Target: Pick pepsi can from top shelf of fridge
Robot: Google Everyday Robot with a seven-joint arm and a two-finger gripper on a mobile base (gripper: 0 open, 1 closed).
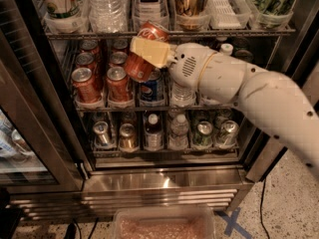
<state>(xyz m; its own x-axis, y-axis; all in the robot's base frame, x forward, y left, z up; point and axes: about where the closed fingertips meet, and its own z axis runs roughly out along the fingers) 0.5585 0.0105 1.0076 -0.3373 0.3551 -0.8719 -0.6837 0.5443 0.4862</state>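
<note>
My gripper (145,53) is shut on a red pepsi can (139,68) with a silver top. It holds the can tilted in front of the fridge (164,180), just below the upper rack. A cream finger (151,51) lies across the can's front. The white arm comes in from the right. Below the can is the top shelf (164,106), a wire rack with clear lanes. More red cans (85,85) stand in its left lanes, a blue can (151,88) in the middle and a small water bottle (182,94) beside it.
The rack above (169,33) holds large bottles and tall cans. The bottom shelf (164,148) holds small cans and bottles. The open glass door (30,128) stands at the left. A clear bin (164,225) sits on the floor before the ribbed steel base.
</note>
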